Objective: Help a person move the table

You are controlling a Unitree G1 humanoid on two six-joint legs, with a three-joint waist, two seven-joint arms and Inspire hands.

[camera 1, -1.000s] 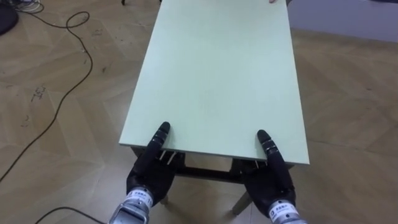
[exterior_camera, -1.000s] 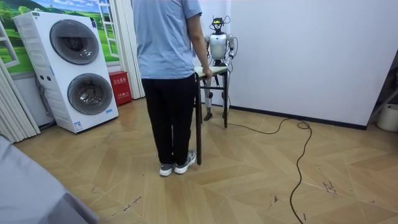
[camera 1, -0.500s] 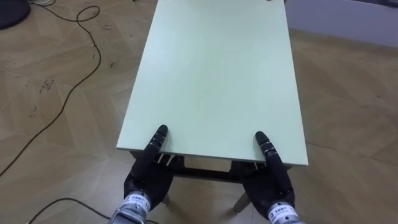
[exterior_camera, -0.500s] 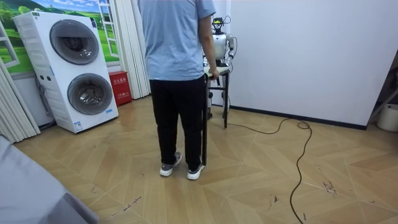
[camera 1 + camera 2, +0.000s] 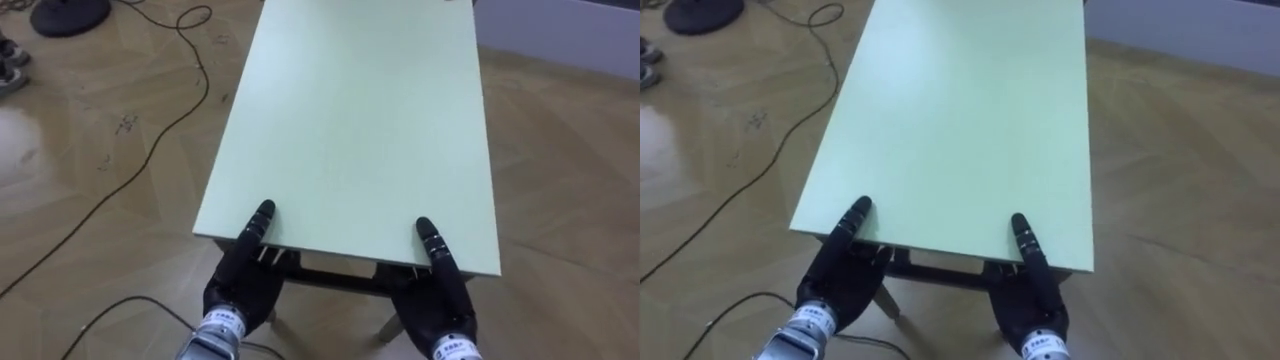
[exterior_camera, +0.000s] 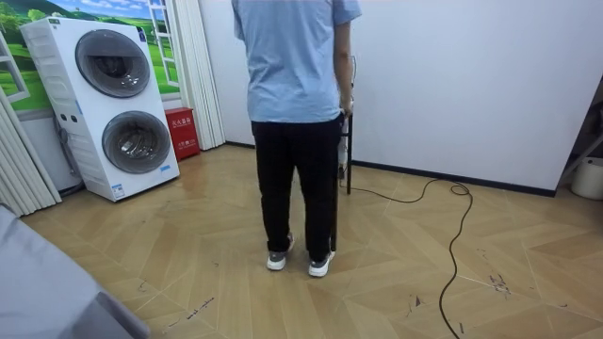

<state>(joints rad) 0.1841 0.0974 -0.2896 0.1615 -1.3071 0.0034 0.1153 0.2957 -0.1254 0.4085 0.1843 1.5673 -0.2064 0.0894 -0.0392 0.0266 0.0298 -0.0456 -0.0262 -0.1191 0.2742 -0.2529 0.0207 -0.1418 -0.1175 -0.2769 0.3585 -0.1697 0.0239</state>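
A pale green table [image 5: 350,120] stretches away from me over the wooden floor. My left hand [image 5: 240,280] and right hand [image 5: 440,295] grip its near edge, thumbs lying on top and fingers tucked beneath the top. In the room view a person [image 6: 297,122] in a blue shirt and black trousers stands with their back to the camera at the table's far end. They hide me and most of the table, so just a dark table leg [image 6: 348,160] shows beside them.
A dark cable [image 5: 150,130] winds over the floor left of the table, near a black round base [image 5: 70,15]. Stacked washing machines [image 6: 118,104] stand at the room view's left. A white wall [image 6: 471,85] runs behind, with another cable [image 6: 452,235] on the floor.
The person has stepped toward the room view's right, carrying the table's far end along, and now hides me. The floor under the table has slid past. My hands keep the same hold.
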